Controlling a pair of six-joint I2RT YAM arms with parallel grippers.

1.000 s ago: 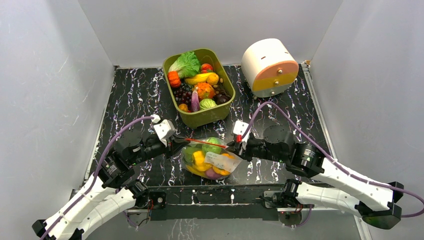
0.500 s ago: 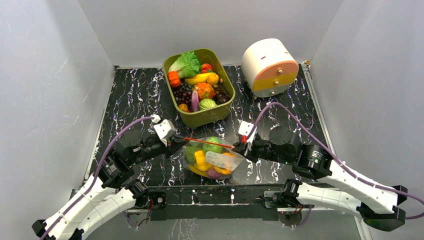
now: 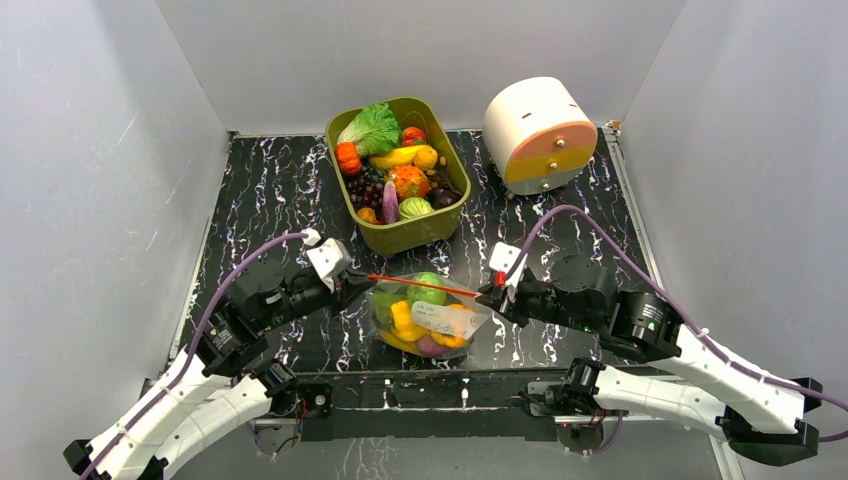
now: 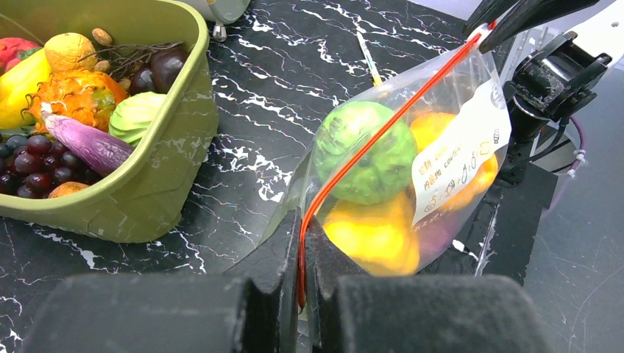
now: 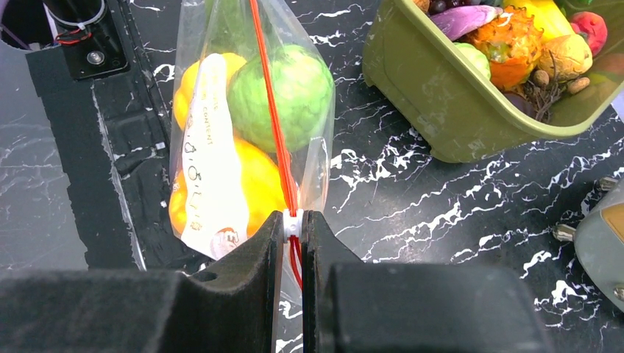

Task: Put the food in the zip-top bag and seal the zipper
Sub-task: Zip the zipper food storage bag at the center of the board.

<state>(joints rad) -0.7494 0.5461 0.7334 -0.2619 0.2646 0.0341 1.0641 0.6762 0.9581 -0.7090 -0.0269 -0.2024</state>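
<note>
Food [image 4: 368, 151] is inside bag [image 4: 444, 82]. Left gripper [image 4: 302, 246] pinches one zipper end and right gripper [image 5: 293, 224] pulls the slider along the zipper [image 4: 383, 126]. The seal appears almost complete, unconfirmed.

The zip-top bag [image 3: 400, 300] is clear, crinkly, shiny plastic, its zipper [image 5: 271, 110] a smooth red-orange plastic strip and its label [image 4: 460, 151] matt white paper. The food [image 5: 298, 84] inside looks glossy. The tub [image 4: 158, 176] is smooth olive plastic, and the bench [image 3: 270, 190] is polished black marble-look. The left hand [image 4: 300, 228] and right hand [image 5: 293, 224] are matt black.
</note>
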